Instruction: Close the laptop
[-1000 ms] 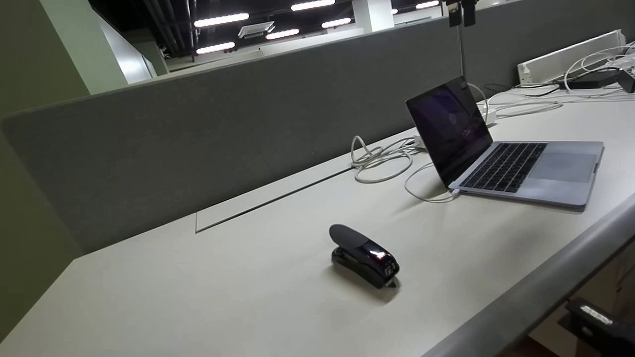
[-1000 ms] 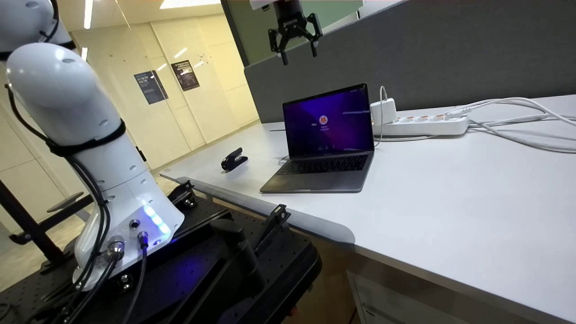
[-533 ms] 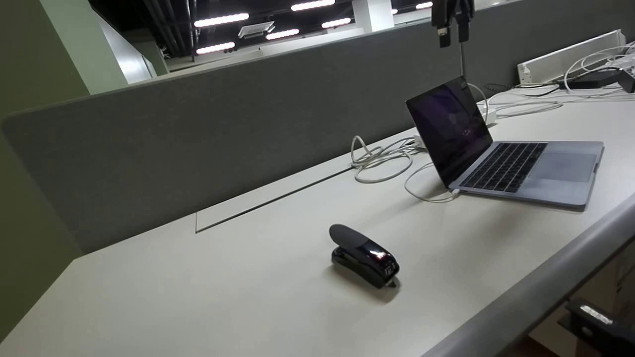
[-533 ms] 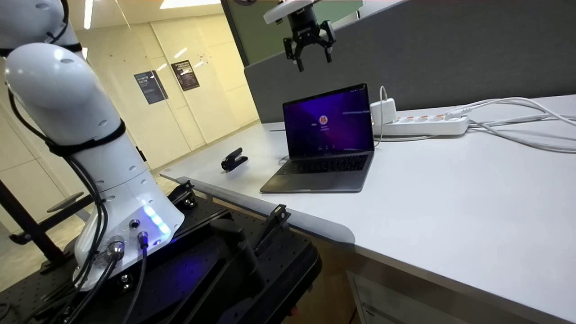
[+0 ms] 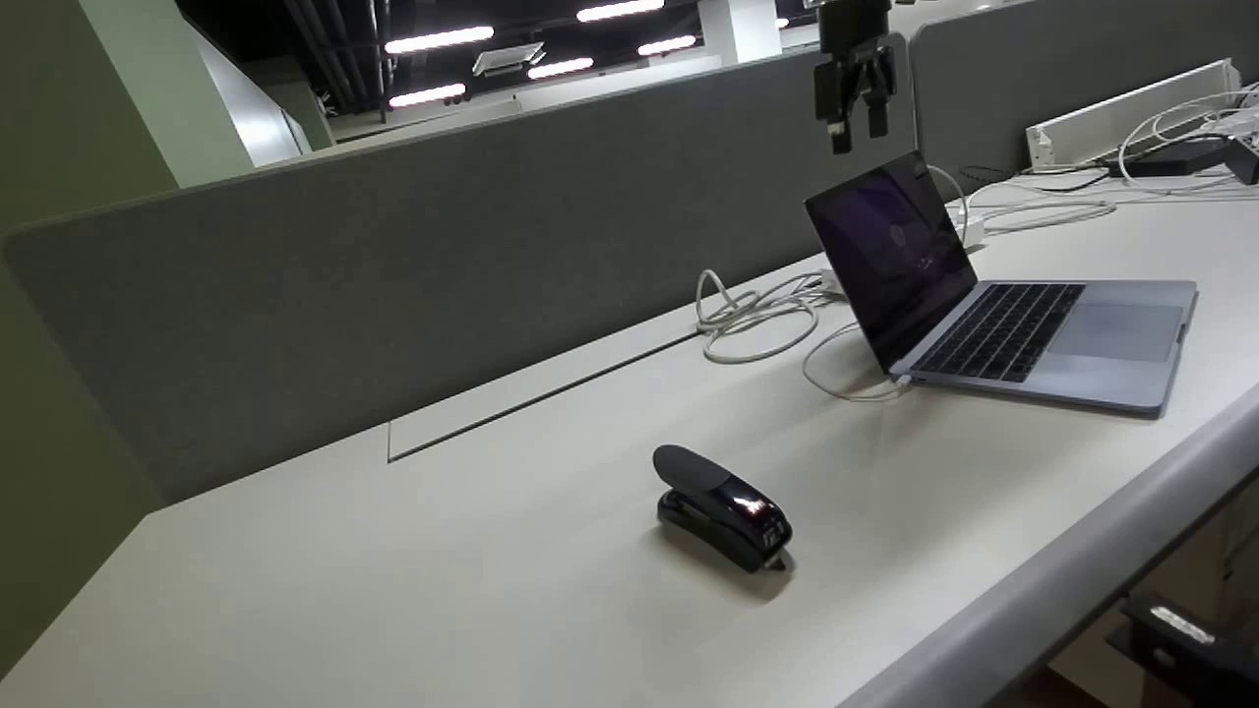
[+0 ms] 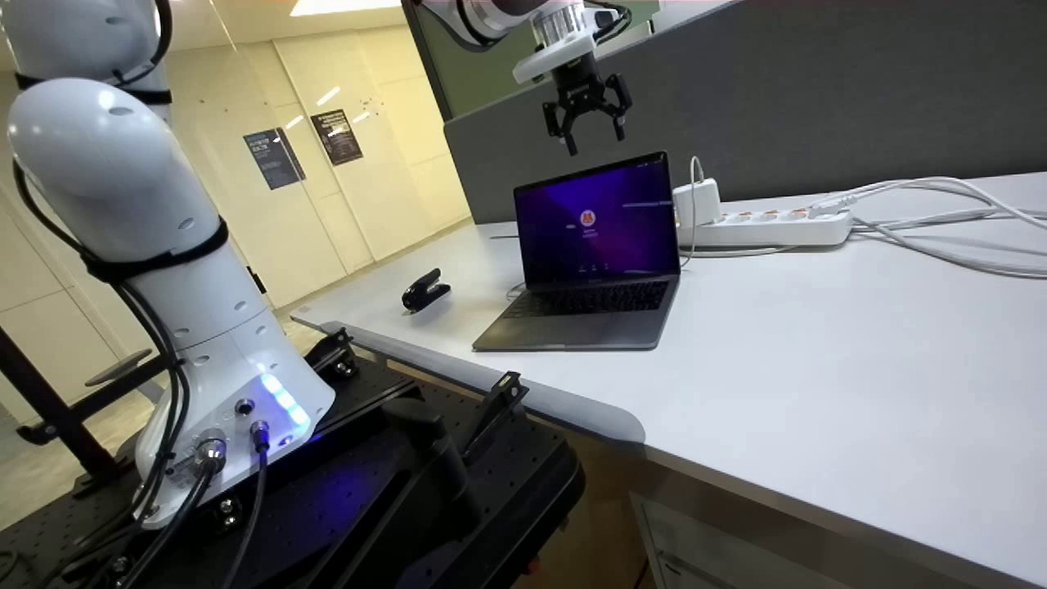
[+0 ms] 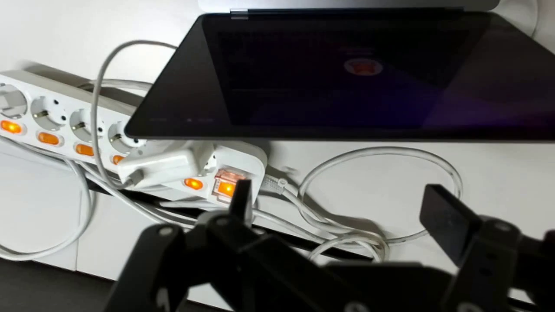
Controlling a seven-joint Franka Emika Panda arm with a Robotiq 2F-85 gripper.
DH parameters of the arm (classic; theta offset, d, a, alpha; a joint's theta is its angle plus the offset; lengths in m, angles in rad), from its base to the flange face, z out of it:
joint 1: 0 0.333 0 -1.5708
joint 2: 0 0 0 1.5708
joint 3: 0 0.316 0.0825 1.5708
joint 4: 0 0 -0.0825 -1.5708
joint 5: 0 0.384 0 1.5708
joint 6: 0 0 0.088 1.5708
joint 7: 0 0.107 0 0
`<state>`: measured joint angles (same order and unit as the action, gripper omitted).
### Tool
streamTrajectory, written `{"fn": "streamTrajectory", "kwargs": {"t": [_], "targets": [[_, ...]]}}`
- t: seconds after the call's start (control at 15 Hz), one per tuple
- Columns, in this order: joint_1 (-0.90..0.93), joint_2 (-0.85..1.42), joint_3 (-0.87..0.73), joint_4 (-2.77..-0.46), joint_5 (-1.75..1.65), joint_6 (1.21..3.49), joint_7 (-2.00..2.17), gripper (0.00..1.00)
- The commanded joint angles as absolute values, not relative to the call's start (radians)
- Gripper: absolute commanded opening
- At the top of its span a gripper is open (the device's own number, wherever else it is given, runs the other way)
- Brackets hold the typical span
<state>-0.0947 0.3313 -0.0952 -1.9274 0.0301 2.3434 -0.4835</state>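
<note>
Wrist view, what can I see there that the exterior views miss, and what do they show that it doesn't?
Only the wrist view: the lit end switch of the power strip. Only the exterior views: the stapler on the desk and the keyboard, each visible in both exterior views. Shared by all: the laptop, open, some white cables and the gripper, its fingers apart.

White desk (image 6: 818, 368), 1 open laptop (image 6: 593, 245), stapler (image 5: 730, 509), power strip (image 6: 769, 233), cables (image 7: 386, 151)
</note>
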Motion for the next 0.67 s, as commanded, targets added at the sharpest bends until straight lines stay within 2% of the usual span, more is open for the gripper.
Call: {"fn": "streamTrajectory", "kwargs": {"t": [0.0,0.6], "targets": [[-0.101,0.385,-0.057,-1.852,-0.008,2.332,-0.439,1.0],[-0.101,0.393,-0.037,-1.865,-0.032,2.275,-0.416,1.0]]}}
